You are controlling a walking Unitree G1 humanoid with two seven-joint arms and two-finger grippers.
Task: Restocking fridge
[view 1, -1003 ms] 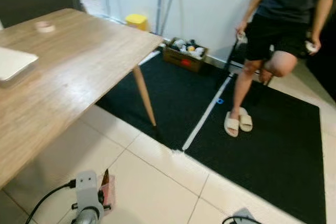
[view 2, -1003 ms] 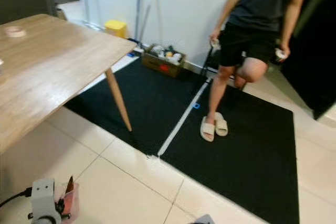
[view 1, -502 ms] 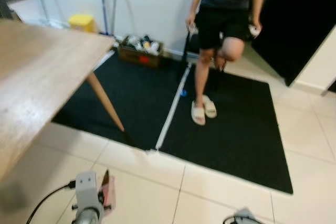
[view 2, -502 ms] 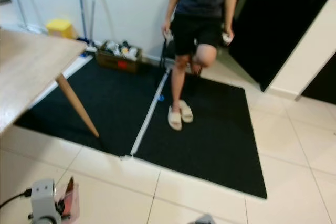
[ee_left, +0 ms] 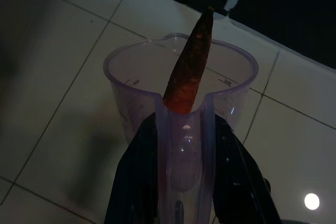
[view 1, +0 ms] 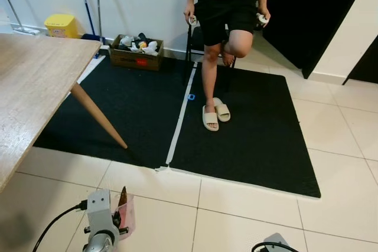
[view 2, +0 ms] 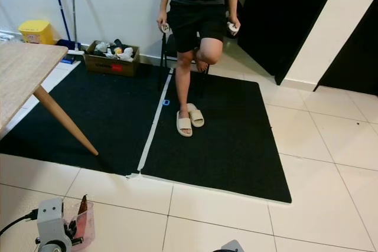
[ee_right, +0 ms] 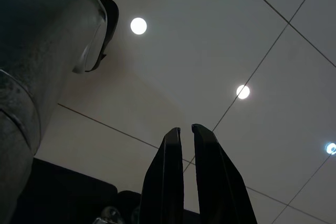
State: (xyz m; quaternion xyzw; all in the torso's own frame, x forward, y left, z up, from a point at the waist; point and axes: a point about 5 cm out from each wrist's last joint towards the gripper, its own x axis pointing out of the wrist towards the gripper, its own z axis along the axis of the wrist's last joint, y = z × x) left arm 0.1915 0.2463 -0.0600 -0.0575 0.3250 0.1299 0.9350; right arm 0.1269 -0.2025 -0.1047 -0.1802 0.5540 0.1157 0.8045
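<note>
My left gripper (ee_left: 184, 129) is shut on the handle of a clear plastic measuring cup (ee_left: 181, 82). An orange carrot (ee_left: 188, 74) stands tilted inside it, tip poking above the rim. In the eye views the cup (view 1: 126, 217) and the carrot (view 1: 123, 199) hang low at my left over the tiled floor. My right gripper (ee_right: 185, 128) hangs idle above the tiles with its fingers together and nothing between them.
A wooden table (view 1: 29, 81) juts in from the left on slanted legs. A black mat (view 1: 248, 128) with a white tape line lies ahead. A person (view 1: 227, 4) stands on it on one leg, slippers (view 1: 215, 113) beside. A cardboard box (view 1: 137, 54) and yellow bin (view 1: 61, 26) sit by the wall.
The camera has swung right: the table slid off to the left and the person and a dark doorway came to the middle. The cup with the carrot stays in my left gripper.
</note>
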